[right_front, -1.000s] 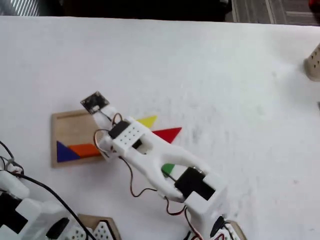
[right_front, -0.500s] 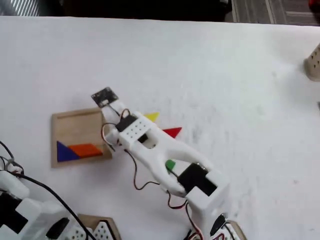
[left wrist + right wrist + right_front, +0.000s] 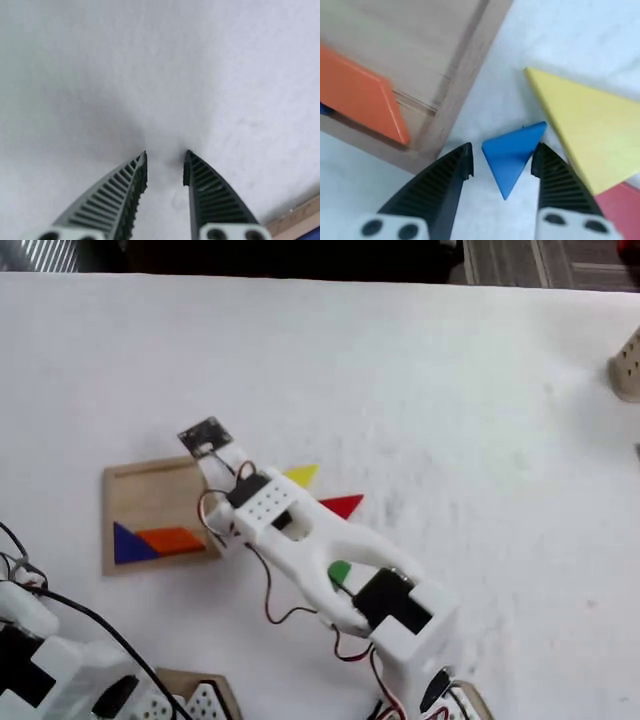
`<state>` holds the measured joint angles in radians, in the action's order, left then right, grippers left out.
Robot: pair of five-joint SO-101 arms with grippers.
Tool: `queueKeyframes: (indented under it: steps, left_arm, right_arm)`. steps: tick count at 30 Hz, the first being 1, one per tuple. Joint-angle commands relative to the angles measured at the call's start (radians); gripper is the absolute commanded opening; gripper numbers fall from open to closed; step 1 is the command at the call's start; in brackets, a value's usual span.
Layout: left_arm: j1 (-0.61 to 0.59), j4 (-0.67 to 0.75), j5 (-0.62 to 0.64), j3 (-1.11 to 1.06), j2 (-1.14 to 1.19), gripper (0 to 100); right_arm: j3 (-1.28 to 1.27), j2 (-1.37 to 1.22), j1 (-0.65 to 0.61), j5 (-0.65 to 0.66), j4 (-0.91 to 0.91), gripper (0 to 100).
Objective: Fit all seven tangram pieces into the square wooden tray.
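Note:
The square wooden tray (image 3: 150,490) lies at the table's left, with a dark blue triangle (image 3: 128,542) and an orange parallelogram (image 3: 170,538) along its near side. My right gripper (image 3: 502,152) hangs open just outside the tray's right rim (image 3: 465,85), its jaws on either side of a small blue triangle (image 3: 512,150) flat on the table. Beside it lie a yellow triangle (image 3: 580,130) (image 3: 301,475) and a red triangle (image 3: 343,505). A green piece (image 3: 340,572) peeks out beneath the right arm. My left gripper (image 3: 165,160) is open over bare table, a tray corner (image 3: 295,222) nearby.
A beige perforated object (image 3: 626,365) stands at the far right edge. Wooden arm bases (image 3: 195,695) and the left arm (image 3: 60,670) with its cables sit at the near left. The white table stretches open behind and to the right of the pieces.
The right arm's wrist has shifted right, off the tray's inside to its right rim, uncovering more of the orange piece and hiding more of the yellow one. The left arm has stayed still.

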<state>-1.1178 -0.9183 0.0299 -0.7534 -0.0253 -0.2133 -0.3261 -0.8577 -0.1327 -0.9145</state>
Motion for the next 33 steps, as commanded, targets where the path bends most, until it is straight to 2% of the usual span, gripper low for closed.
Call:
queueKeyframes:
  steps: [1, 8, 15, 19, 29, 33]
  left_arm:
    - [0.01, 0.032, -0.011, 0.014, 0.002, 13]
    - [0.01, 0.032, -0.011, 0.014, 0.002, 13]
    - [0.01, 0.032, -0.011, 0.014, 0.002, 13]
    - [0.01, 0.032, -0.011, 0.012, 0.002, 13]
    - [0.01, 0.032, -0.011, 0.014, 0.002, 13]
    - [0.01, 0.032, -0.011, 0.015, 0.002, 13]
  right_arm:
    - [0.032, 0.005, -0.004, -0.011, -0.001, 19.0]
    - [0.032, 0.005, 0.041, -0.009, 0.019, 11.3]
    - [0.032, 0.01, 0.05, 0.035, 0.013, 10.8]
    - [0.038, 0.022, 0.042, 0.114, -0.033, 10.8]
    - [-0.04, 0.217, 0.027, 0.169, -0.087, 10.8]
    - [-0.043, 0.262, -0.005, 0.241, -0.085, 10.8]
